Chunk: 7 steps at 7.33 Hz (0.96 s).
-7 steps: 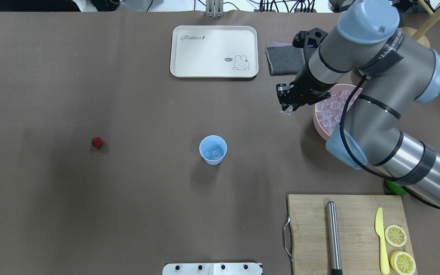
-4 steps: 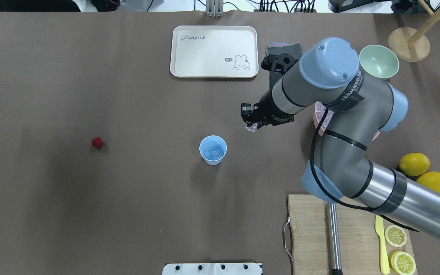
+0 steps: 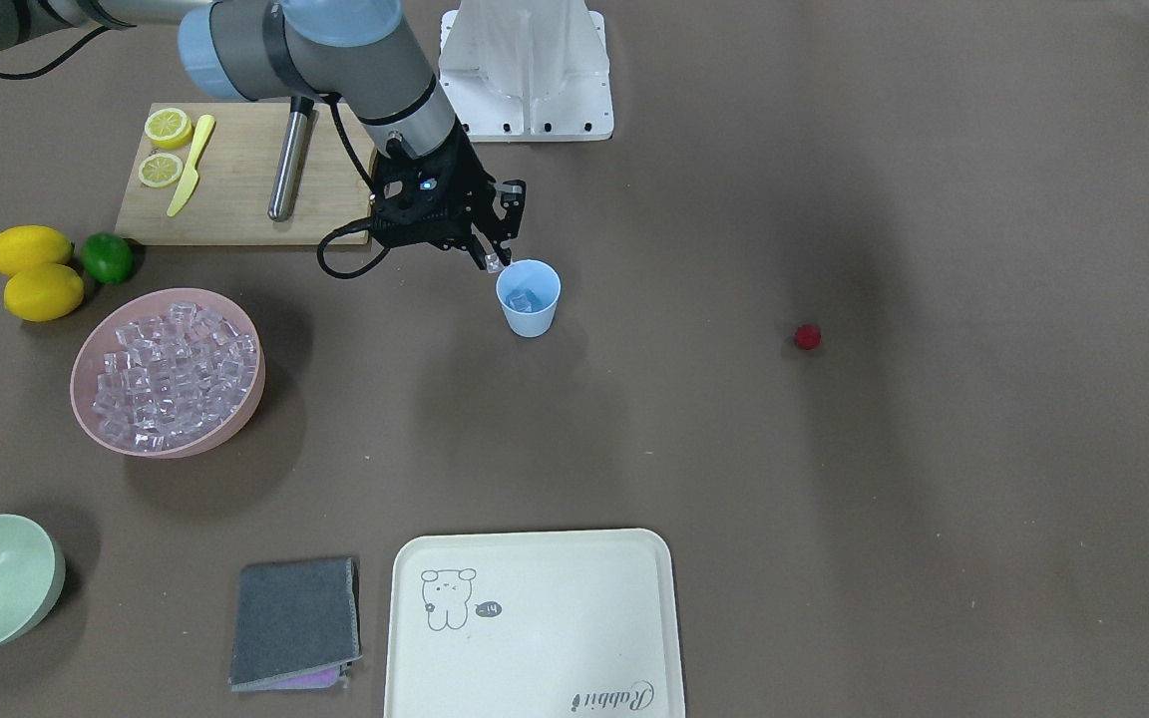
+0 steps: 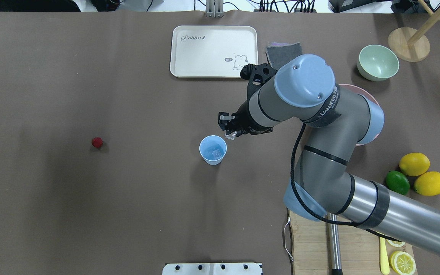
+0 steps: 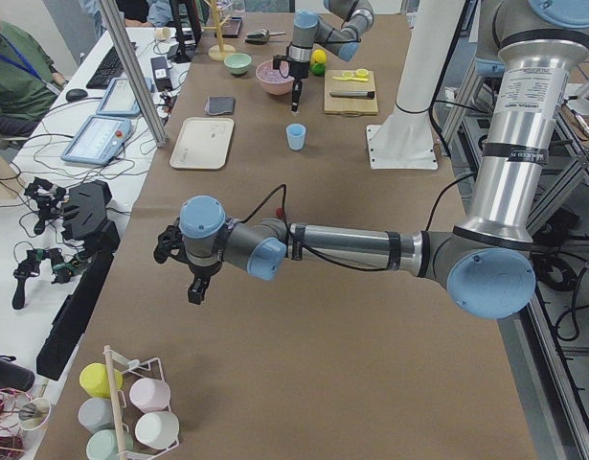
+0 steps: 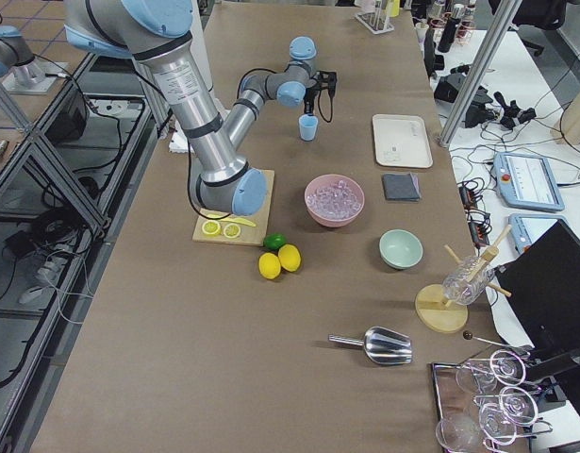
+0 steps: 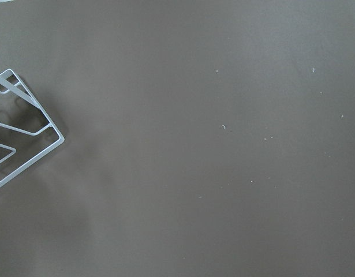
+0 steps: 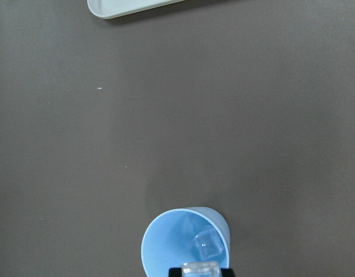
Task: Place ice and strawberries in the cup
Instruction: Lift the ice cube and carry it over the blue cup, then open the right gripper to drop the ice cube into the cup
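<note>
The light blue cup [image 4: 212, 149] stands upright mid-table with one ice cube [image 8: 207, 245] inside. My right gripper [image 4: 229, 131] hovers just above the cup's rim on its right, far side, shut on another clear ice cube [image 3: 493, 262]. Many more ice cubes fill the pink bowl [image 3: 168, 371], which the right arm mostly hides in the overhead view. The small dark red strawberry [image 4: 97, 142] lies alone on the table far left of the cup. My left gripper [image 5: 196, 287] shows only in the exterior left view, far from the cup; I cannot tell its state.
A cream tray [image 4: 214, 51] and grey cloth [image 3: 295, 623] lie beyond the cup. The cutting board [image 3: 235, 175] holds a steel rod, yellow knife and lemon slices. Two lemons and a lime [image 4: 397, 182] sit right, near a pale green bowl [image 4: 378, 62]. A wire rack [image 7: 21, 133] is below my left wrist.
My right arm has swung left from the pink bowl to the cup's rim, carrying the ice cube. The cup and strawberry have not moved.
</note>
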Each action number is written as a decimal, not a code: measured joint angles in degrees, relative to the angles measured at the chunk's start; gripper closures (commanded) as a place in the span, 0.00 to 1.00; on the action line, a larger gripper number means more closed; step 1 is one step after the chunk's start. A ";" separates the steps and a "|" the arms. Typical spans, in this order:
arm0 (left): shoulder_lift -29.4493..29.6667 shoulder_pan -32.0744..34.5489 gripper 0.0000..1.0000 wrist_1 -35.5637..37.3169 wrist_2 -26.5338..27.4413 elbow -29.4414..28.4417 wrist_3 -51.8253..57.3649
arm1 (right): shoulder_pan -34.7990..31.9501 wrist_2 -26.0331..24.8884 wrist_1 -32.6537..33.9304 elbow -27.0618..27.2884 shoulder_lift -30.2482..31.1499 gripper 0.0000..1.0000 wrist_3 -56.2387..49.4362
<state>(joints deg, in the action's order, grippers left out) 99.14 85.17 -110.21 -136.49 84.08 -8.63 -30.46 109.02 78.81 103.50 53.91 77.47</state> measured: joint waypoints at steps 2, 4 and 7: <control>-0.13 0.00 0.02 0.00 0.02 0.00 0.01 | 1.33 -1.01 0.02 -0.67 -0.40 1.00 0.32; -0.22 0.00 0.02 0.00 0.08 -0.06 0.01 | 2.04 -1.98 0.03 -2.65 -1.15 1.00 0.33; -0.30 0.00 0.02 0.07 0.09 -0.29 0.01 | 2.89 -2.64 0.03 -3.82 -1.68 0.03 0.44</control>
<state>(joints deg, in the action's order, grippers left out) 98.84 85.17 -110.14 -136.41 83.80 -8.61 -27.57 106.39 78.84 99.68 52.24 77.91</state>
